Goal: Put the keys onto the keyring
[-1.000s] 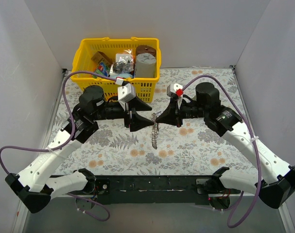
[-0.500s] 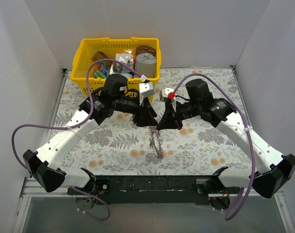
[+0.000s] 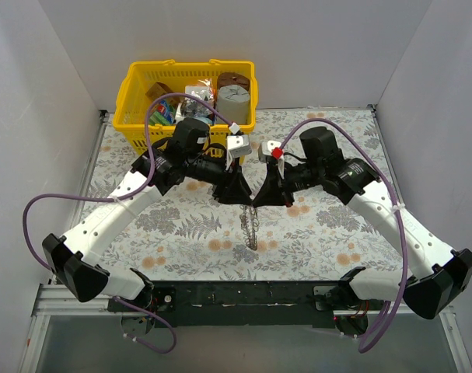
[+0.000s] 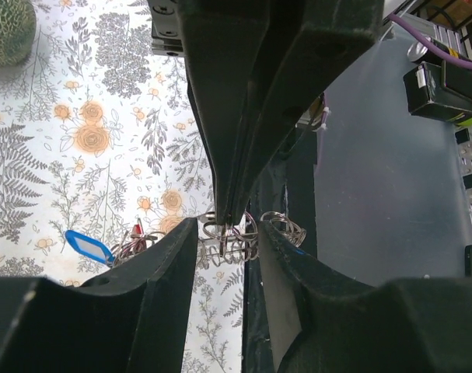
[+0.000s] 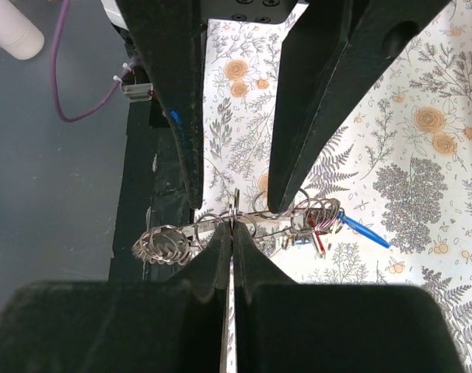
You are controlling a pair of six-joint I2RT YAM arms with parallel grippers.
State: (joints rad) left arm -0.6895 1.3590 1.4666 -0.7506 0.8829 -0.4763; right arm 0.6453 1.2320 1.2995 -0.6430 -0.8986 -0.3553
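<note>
The right tool is pinched shut on the keyring, which hangs above the table with keys dangling. The left tool straddles it, jaws part open, gripping nothing. I'd close it squarely on the ring beside that pinch, clear of loose keys.

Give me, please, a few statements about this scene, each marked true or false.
1. The right gripper is shut on the keyring. True.
2. The left gripper is clamped shut. False: its fingers stand apart, either side of the right gripper's tips.
3. The yellow basket is empty. False: it holds several items.
4. A blue-headed key shows beside the keyring. True.
</note>
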